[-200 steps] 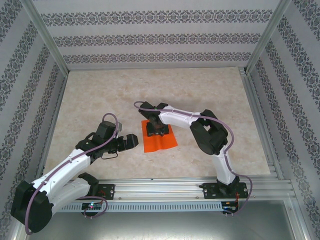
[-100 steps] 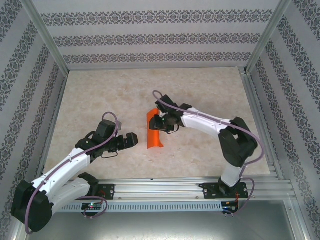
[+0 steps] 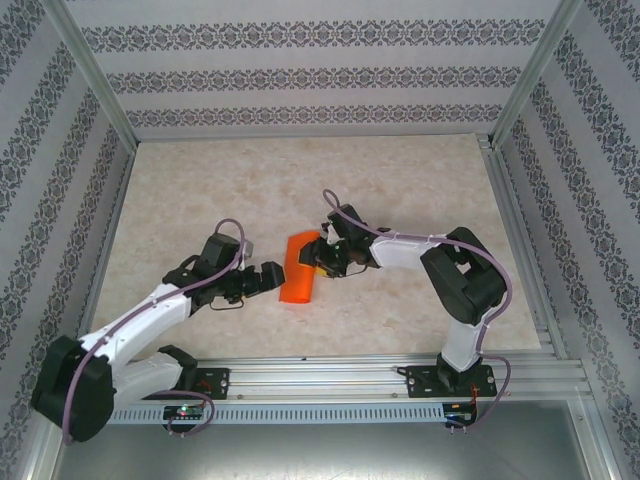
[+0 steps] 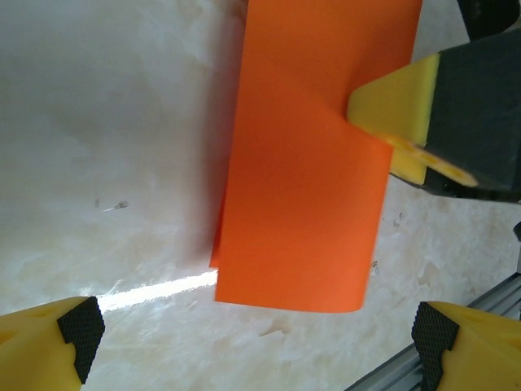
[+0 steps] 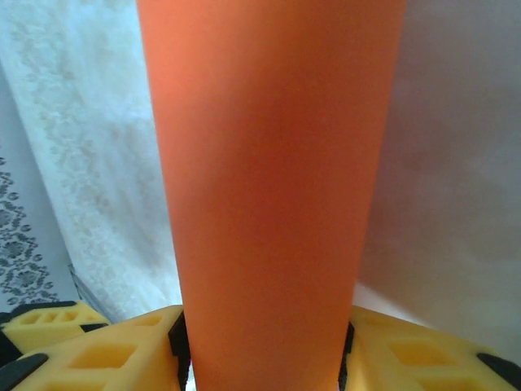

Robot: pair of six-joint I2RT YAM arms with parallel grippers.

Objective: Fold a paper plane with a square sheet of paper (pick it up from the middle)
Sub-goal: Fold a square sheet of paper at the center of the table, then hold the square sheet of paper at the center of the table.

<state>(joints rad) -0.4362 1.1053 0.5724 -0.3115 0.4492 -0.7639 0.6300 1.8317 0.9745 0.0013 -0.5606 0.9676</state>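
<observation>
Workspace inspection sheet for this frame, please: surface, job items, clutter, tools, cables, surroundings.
Surface: pale marbled tabletop, with faint marks in the left wrist view.
Job's things: orange sheet of paper, bent into a loose curl; no sharp crease visible.
Clutter: nothing seen.
Tools: right tool part open around the sheet; left tool open, close to the sheet but not gripping it.
Cables: purple cables looped along both arms, off the paper.
Surroundings: patterned wall panels, aluminium frame.

Plain orange-red paper (image 3: 297, 280) on beige marbled table (image 3: 200, 190).
</observation>
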